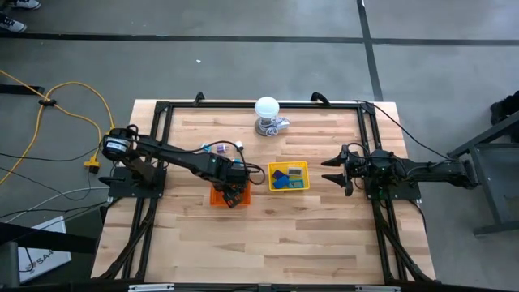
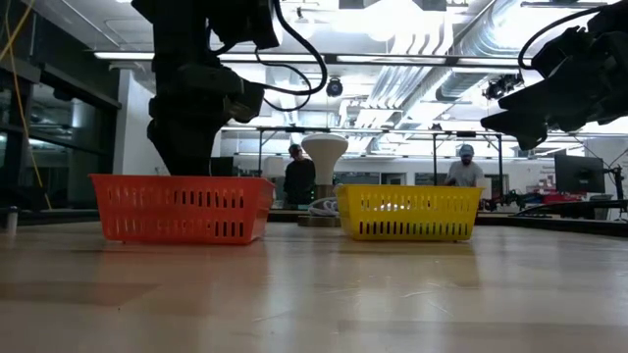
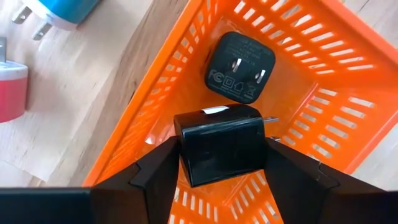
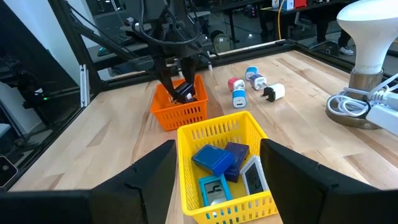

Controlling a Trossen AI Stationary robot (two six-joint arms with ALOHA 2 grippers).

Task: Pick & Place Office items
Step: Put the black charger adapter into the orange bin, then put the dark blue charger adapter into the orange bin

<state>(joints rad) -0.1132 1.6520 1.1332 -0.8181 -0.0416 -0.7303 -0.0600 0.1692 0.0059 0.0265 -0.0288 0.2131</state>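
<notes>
The black charger (image 3: pixel 221 149) sits between my left fingers (image 3: pixel 158 171), low inside the orange basket (image 3: pixel 323 81), with its prongs pointing toward the basket's right wall. A second black charger (image 3: pixel 240 67) already lies flat on the basket floor just beyond it, prongs up. My left gripper (image 1: pixel 230 191) is down in the basket, and the fingers look parted at the charger's sides, loosening rather than clenched; I cannot tell whether they still touch it.

To finish this drop well, I judge that I should spread the fingers wide enough to clear both sides of the charger, then lift straight up. Any sideways drift could hook a finger on the slotted wall and drag the light basket along the table. I also want the charger to settle beside the other one, not propped on it.

On the table (image 1: pixel 324 235) left of the basket lie more chargers waiting: a red one (image 3: pixel 9 93) and a blue one (image 3: pixel 59 12). To the right stands the yellow basket (image 4: pixel 214 137), holding blue and grey flat blocks (image 4: pixel 214 158). At the far edge stands a white bulb lamp (image 1: pixel 268 112). My right gripper (image 1: pixel 334 172) waits at the right side, fingers spread and empty, aimed at the yellow basket.
</notes>
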